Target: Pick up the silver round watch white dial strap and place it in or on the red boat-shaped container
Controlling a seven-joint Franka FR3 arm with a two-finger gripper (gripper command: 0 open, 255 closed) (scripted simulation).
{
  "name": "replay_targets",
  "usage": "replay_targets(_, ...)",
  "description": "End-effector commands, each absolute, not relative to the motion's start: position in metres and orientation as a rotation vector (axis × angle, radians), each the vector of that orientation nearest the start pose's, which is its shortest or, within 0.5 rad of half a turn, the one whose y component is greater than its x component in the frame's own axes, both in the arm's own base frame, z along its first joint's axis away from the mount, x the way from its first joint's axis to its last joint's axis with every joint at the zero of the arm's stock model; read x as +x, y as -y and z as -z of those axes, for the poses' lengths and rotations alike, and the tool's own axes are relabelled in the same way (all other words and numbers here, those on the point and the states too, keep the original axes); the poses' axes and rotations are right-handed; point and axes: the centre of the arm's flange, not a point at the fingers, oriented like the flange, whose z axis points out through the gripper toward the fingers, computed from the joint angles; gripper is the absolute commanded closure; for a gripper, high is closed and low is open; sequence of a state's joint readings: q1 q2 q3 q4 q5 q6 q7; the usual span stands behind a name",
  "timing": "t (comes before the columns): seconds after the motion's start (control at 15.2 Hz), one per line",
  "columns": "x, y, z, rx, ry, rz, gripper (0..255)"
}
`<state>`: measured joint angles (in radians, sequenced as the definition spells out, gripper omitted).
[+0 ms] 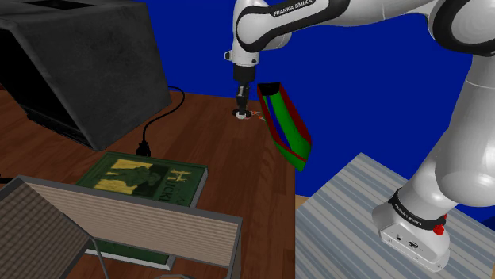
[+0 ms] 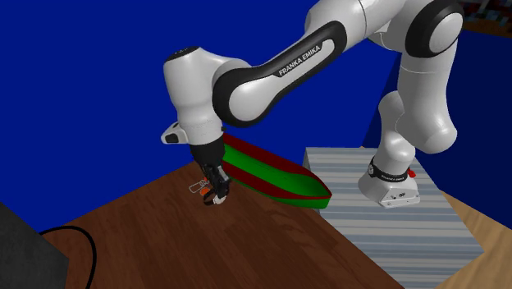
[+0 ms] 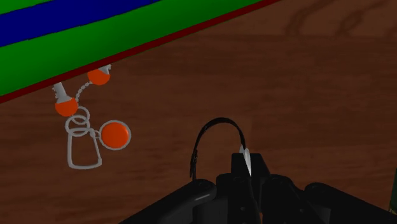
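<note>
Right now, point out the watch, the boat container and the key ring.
watch [image 3: 219, 119]: wrist view, top of its dark strap loop.
boat container [image 1: 287, 131]: shoulder view, green inner wall.
key ring [image 3: 116, 135]: wrist view, orange disc.

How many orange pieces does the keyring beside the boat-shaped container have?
3: one orange bulb at the red-edged green-and-blue boat-shaped container, a second further along the chain, and an orange disc beside the grey rectangular ring. None looks hidden.

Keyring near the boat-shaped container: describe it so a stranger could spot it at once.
On the wooden table lies a red-edged container, green and blue inside. Close beside its wall is the keyring, thin grey rings and a tag. Only it has orange-red beads; the watch in the pincer is dark-strapped.
</note>
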<state>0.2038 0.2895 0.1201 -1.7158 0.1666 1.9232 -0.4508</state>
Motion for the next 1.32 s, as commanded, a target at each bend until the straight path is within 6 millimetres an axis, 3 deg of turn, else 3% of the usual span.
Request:
replay_targets(0.0,0.597,-0.207,-0.424,-2.765,1.020,-0.102,255)
replay_targets(1.19,0.597,-0.207,-0.518,-2.765,1.020,-0.102,255)
replay_targets(1.25,0.589,-0.197,-0.520,-2.765,1.020,-0.102,255)
